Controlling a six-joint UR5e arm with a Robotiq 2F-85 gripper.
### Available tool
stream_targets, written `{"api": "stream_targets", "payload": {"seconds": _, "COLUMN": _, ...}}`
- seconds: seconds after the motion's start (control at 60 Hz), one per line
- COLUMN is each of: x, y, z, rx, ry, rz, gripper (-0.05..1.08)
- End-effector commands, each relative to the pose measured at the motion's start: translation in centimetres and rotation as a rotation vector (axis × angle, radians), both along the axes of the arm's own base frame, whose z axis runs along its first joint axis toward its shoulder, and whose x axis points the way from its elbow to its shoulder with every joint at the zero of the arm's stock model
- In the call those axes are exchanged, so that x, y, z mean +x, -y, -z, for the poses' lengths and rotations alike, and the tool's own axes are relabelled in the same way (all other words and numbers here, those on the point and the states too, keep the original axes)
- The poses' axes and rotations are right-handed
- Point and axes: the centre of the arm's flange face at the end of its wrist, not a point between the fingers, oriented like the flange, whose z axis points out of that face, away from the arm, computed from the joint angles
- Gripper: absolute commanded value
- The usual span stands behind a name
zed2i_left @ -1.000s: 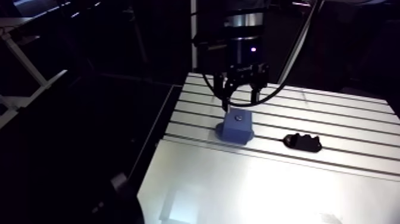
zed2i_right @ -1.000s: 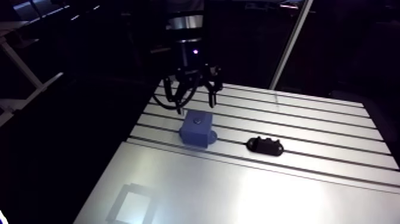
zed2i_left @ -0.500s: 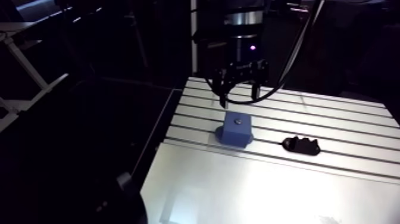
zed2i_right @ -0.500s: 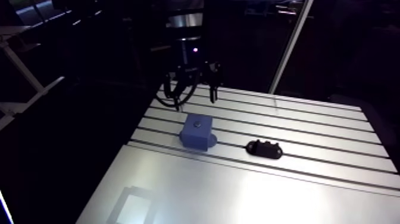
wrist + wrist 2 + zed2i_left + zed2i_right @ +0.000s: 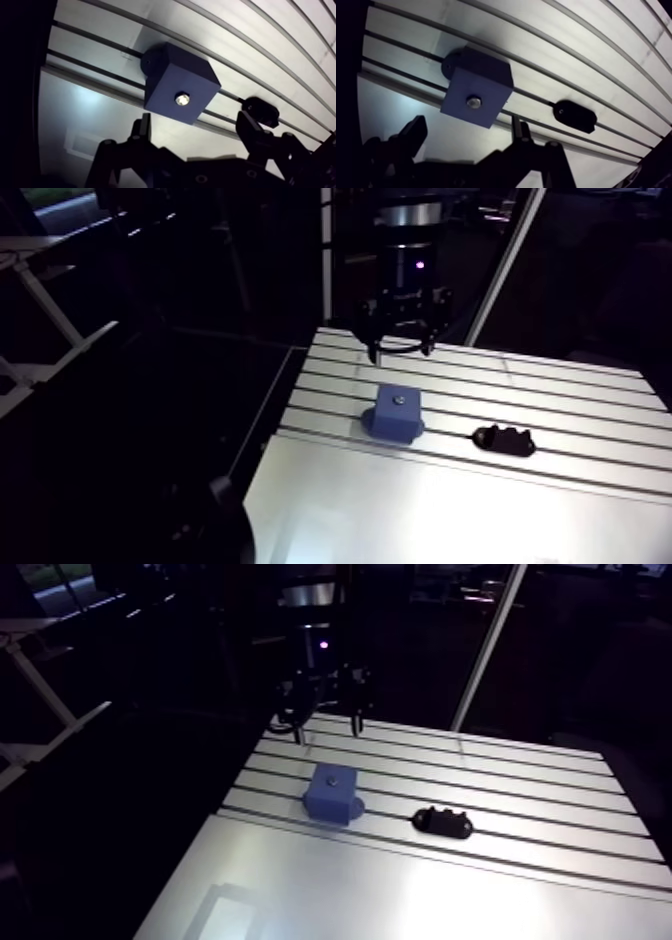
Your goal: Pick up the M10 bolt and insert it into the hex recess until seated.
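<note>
The small shiny steel M10 bolt (image 5: 182, 99) sits sunk in the top of the blue plastic block (image 5: 165, 92), probably rigid, slick and dense, offering only its head to pinch, while the black two-finger gripper (image 5: 194, 116) hangs spread and empty above it.

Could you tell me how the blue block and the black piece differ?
The blue block is tall and boxy; the black piece is low and elongated. The blue block holds a shiny bolt head in its top; the black piece shows none. Both rest on the slotted table.
</note>
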Motion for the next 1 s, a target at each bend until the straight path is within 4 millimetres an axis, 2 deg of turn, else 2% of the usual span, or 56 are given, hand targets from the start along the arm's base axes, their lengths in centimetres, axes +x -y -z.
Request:
{"api": "stream_targets", "payload": {"seconds": 0.017, "x": 0.9, "y": 0.1, "z": -2.5, "rx": -0.005, "ry": -0.066, "rz": 0.213, "gripper": 1.0}}
{"api": "stream_targets", "payload": {"seconds": 0.133, "x": 1.8, "y": 0.0, "z": -2.8, "rx": -0.027, "ry": -0.079, "rz": 0.245, "gripper": 1.07}}
{"api": "stream_targets", "payload": {"seconds": 0.35, "x": 3.3, "y": -0.4, "z": -3.1, "rx": -0.061, "ry": -0.218, "rz": 0.246, "gripper": 1.08}}
{"api": "stream_targets", "payload": {"seconds": 0.517, "x": 4.2, "y": -0.7, "z": -2.4, "rx": -0.059, "ry": -0.234, "rz": 0.259, "gripper": 1.08}}
{"api": "stream_targets", "payload": {"seconds": 1.0, "x": 4.3, "y": -1.1, "z": -0.7, "rx": -0.057, "ry": -0.212, "rz": 0.255, "gripper": 1.08}}
